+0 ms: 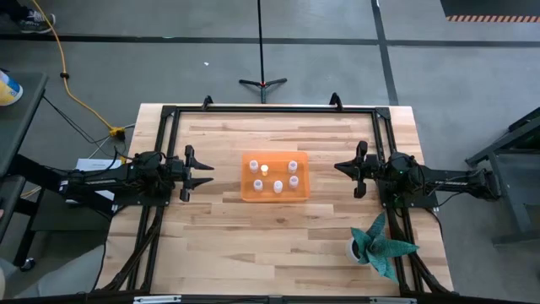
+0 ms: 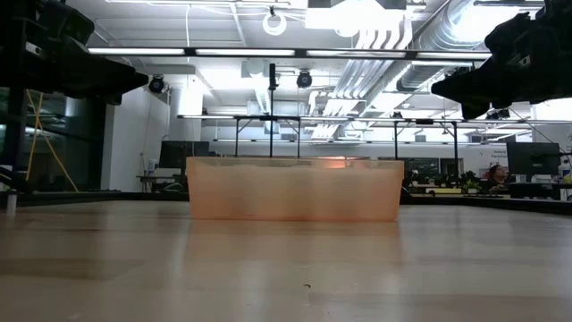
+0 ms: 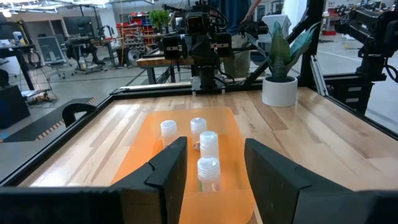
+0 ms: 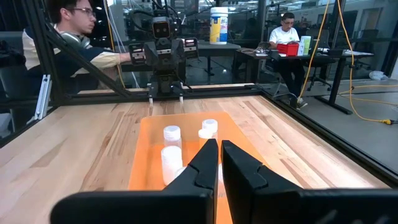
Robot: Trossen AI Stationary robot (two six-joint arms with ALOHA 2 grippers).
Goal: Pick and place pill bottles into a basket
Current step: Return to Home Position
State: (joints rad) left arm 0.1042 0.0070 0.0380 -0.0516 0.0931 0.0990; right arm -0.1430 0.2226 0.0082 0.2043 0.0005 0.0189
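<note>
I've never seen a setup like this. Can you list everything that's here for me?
Table: one, light wood with a black frame.
Basket: one, translucent orange, middle of the table.
Pill bottles: six, pale white, one looking yellowish, all inside the basket.
Plant: one, teal leaves in a white pot, near a table corner on the right side.
Tripod stand: one, black, on the floor beyond the table.
Cable: one, yellow, on the floor off the table's left side.
People: at least three, two seated off the table's left side and one standing off its right side.
Left tool: one, dark, open, left of the basket, apart from it.
Right tool: one, dark, shut, right of the basket, apart from it.
</note>
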